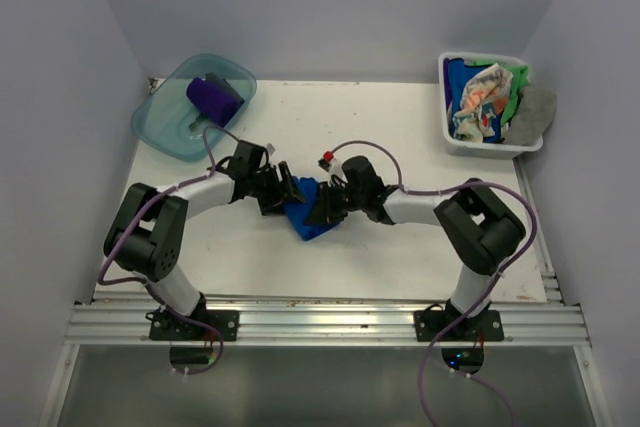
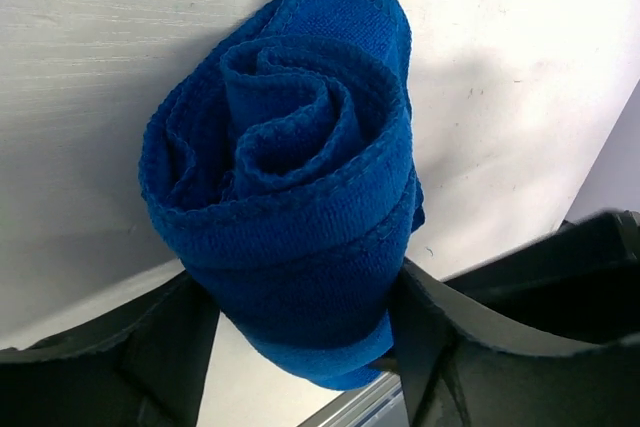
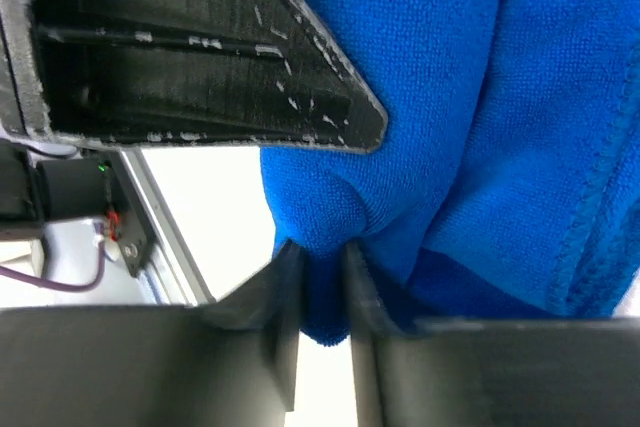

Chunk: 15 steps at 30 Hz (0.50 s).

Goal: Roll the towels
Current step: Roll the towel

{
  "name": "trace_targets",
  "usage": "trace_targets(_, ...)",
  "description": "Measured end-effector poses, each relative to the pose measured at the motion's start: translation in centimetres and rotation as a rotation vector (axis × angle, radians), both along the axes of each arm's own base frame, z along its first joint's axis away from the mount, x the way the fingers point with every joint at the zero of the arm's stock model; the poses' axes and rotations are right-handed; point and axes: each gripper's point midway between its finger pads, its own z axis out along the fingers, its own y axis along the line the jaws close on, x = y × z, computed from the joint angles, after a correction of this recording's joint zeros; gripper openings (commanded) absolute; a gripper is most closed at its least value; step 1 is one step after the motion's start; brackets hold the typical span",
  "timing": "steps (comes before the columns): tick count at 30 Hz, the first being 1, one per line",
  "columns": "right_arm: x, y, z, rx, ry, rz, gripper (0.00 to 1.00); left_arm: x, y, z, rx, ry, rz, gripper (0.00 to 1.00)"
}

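Tabletop point(image 1: 420, 137) bears blue towel point(image 2: 290, 197); wrist views alone show left tool point(image 2: 300, 292) clasping, right tool point(image 3: 320, 267) pinching it.

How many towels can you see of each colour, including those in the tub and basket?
Blue: 2, the rolled blue towel and the loose blue towel in the white basket
Purple: 1, the purple towel in the teal tub
Cream: 1, the cream towel
Green: 1, the green towel
Grey: 1, the grey towel
Total: 6 in view
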Motion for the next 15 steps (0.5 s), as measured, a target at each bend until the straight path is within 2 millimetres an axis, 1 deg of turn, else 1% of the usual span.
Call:
trace_targets(2, 0.0, -0.1, -0.1, -0.009, 0.003, -0.002, 0.43, 0.1, -0.1, 0.0, -0.002, -0.004, -0.001, 0.63)
trace_targets(3, 0.1, -0.2, -0.1, -0.019, 0.001, -0.006, 0.55, 0.1, -0.1, 0.0, -0.002, -0.005, -0.001, 0.61)
trace_targets(6, 0.2, -1.0, -0.2, -0.069, -0.016, -0.021, 0.67, 0.1, 0.0, 0.0, -0.002, -0.004, 0.000, 0.59)
trace_targets(9, 0.4, -2.3, 0.5, -0.145, -0.069, -0.060, 0.68, 0.1, 0.0, 0.0, 0.000, -0.004, 0.001, 0.59)
trace_targets(12, 1.1, -3.2, 2.2, -0.233, -0.178, -0.111, 0.68, 0.1, 0.0, 0.0, 0.002, -0.003, 0.003, 0.57)
trace_targets(14, 1.1, -2.9, 3.6, -0.295, -0.276, -0.121, 0.68, 0.1, 0.0, 0.0, 0.002, -0.001, 0.006, 0.57)
trace_targets(15, 0.9, -2.1, 4.4, -0.317, -0.329, -0.111, 0.67, 0.1, 0.0, 0.0, 0.003, 0.000, 0.006, 0.57)
